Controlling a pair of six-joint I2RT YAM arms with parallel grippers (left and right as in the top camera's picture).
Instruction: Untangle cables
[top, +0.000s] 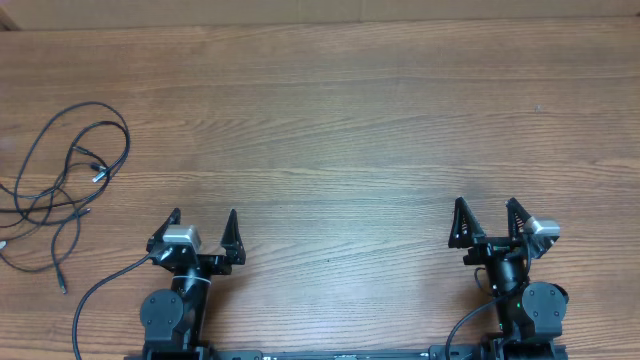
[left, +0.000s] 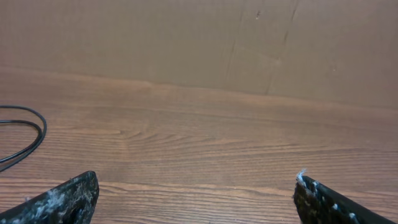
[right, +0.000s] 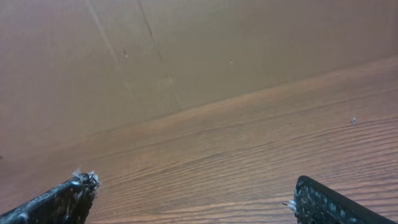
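The cables (top: 62, 180) are thin black cords in loose tangled loops at the table's left edge, with small plug ends, one silvery. One loop of them shows at the left edge of the left wrist view (left: 28, 134). My left gripper (top: 203, 222) is open and empty, to the right of the cables and nearer the front. In its wrist view (left: 196, 190) only bare wood lies between the fingers. My right gripper (top: 488, 212) is open and empty at the front right, far from the cables. Its wrist view (right: 196, 190) shows no cable.
The wooden table (top: 340, 130) spans the whole view. A brown cardboard wall (left: 205, 43) stands along its far edge and also shows in the right wrist view (right: 155, 50). Thicker black arm cables (top: 100, 290) run by both arm bases at the front.
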